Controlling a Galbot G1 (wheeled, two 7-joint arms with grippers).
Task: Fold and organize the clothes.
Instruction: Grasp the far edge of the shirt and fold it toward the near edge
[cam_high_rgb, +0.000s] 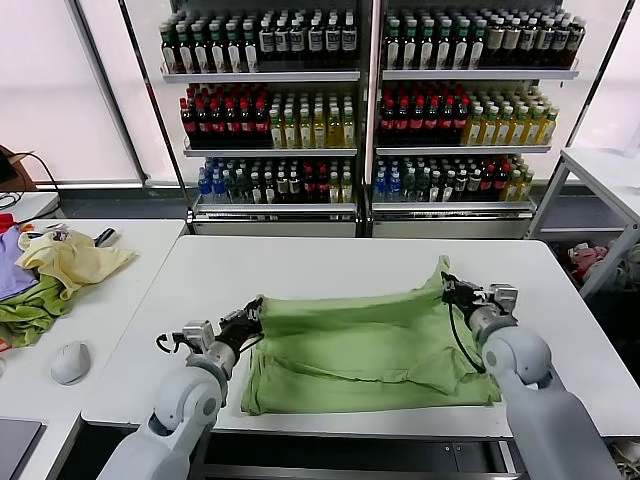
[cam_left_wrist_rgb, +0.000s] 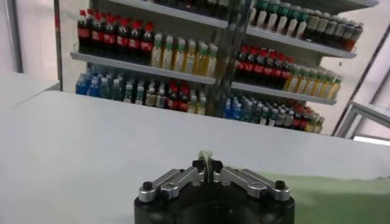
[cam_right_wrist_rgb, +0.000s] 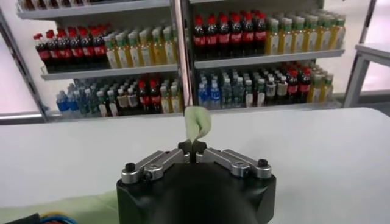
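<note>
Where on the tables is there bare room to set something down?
Bare: the main table behind the shirt, toward the shelves; also its left strip beside the left gripper. Crowded: the side table's far-left garment heap, with a mouse nearer.

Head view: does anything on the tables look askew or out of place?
The green shirt lies crooked and rumpled, its far edge pinched up by the left gripper and right gripper. An untidy heap of garments sits on the neighbouring table. Nothing looks spilled or damaged.
</note>
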